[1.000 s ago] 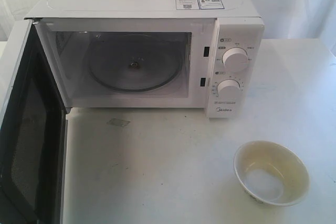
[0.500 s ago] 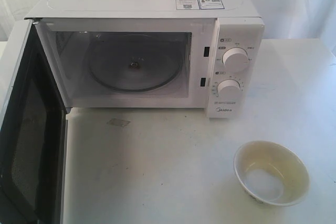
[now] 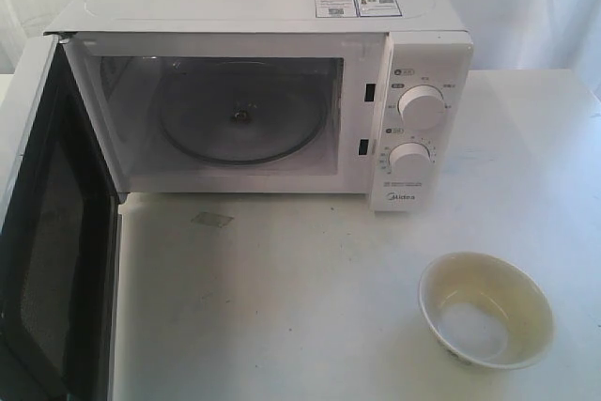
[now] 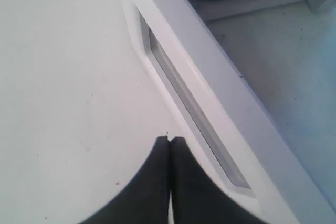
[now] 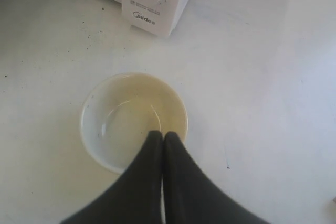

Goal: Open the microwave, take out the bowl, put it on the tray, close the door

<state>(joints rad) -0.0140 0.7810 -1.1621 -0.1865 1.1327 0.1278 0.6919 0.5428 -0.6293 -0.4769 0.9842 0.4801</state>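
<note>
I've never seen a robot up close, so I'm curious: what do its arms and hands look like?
Only the hands show. The left hand and the right hand each have two smooth, matte black fingers, broad at the base and tapering to narrow tips. No cables or markings are visible. The arms themselves are out of view.

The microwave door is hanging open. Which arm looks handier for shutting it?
The left. Its shut left gripper sits close to the door, next to the handle. The right gripper hovers over the bowl, on the other side of the table.
</note>
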